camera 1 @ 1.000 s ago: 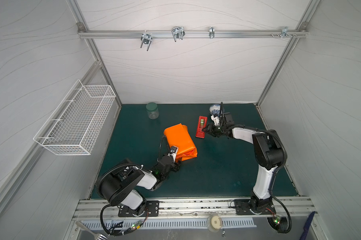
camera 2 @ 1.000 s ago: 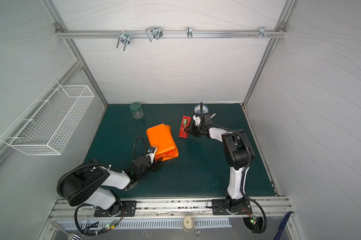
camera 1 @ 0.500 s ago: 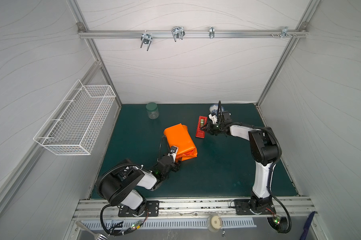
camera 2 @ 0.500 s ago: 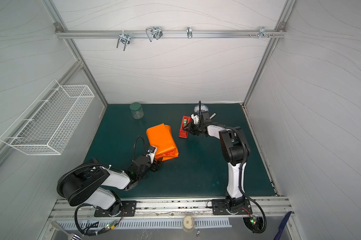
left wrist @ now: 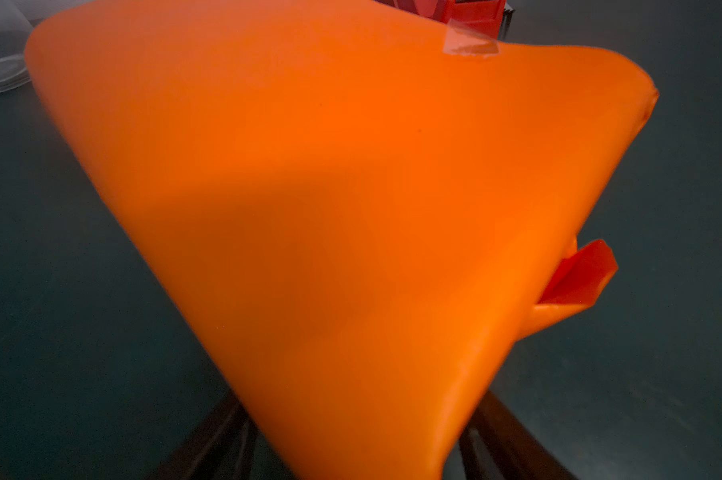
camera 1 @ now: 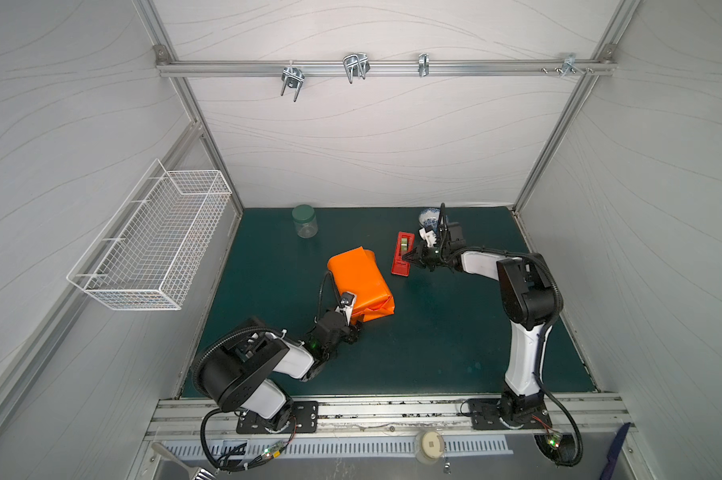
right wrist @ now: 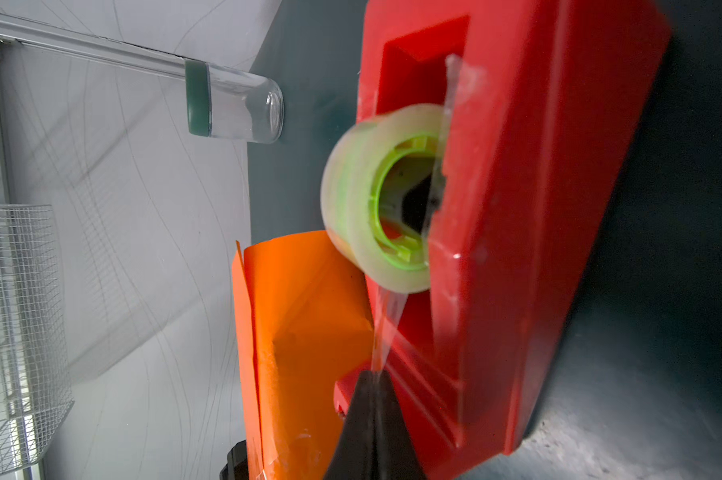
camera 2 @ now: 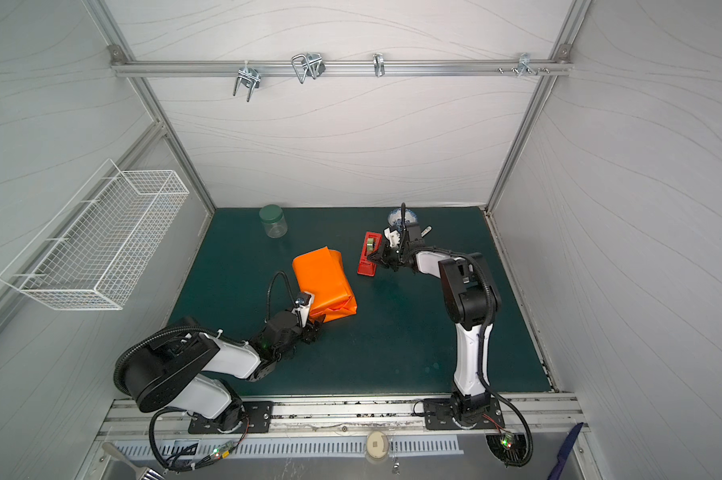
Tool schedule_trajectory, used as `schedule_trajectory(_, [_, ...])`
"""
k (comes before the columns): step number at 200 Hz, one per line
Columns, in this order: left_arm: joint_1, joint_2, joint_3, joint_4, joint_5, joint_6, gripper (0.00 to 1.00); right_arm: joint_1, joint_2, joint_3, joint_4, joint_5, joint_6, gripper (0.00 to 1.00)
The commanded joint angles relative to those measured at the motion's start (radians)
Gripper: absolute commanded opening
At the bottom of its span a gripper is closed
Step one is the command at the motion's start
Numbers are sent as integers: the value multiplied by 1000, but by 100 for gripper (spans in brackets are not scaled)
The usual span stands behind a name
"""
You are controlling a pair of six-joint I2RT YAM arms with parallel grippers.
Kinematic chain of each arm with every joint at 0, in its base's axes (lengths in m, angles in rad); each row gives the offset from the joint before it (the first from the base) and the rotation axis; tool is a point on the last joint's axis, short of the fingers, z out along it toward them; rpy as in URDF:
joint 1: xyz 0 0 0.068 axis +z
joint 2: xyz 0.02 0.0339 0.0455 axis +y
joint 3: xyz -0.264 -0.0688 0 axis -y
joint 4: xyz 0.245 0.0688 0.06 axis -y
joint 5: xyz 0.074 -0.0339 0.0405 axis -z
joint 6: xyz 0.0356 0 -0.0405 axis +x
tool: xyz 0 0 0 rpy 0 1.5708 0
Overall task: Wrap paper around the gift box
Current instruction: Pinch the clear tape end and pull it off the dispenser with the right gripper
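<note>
Paper, plain orange, lies beside red dispenser.

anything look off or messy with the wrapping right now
Yes. The paper is only loosely wrapped: a folded flap juts out at one end instead of lying flat, and a piece of clear tape pokes past its edge, seemingly not pressed down.

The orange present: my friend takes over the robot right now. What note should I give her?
Left end effector: clamped on the near end of the paper; the gift box is hidden inside.
Right end effector: shut on the tape strip at the red tape dispenser.
Done: paper wrapped round, one tape piece on it.
To do: pull and cut tape, probably close the far end, which looks open.
</note>
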Motion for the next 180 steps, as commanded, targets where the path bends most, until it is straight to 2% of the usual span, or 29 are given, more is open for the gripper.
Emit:
schedule_trajectory(1, [7,8,12,30,-1,-8,73,-7,-27,-25,62,-66,78,0])
schedule_trajectory(84, [7,7,11,31,-3,-8,72,-11,-68,-107,280,-146,282,0])
schedule_trajectory(180, [6,8,11,31,-4,-9,72,7,-85,-144,341,-168,337,0])
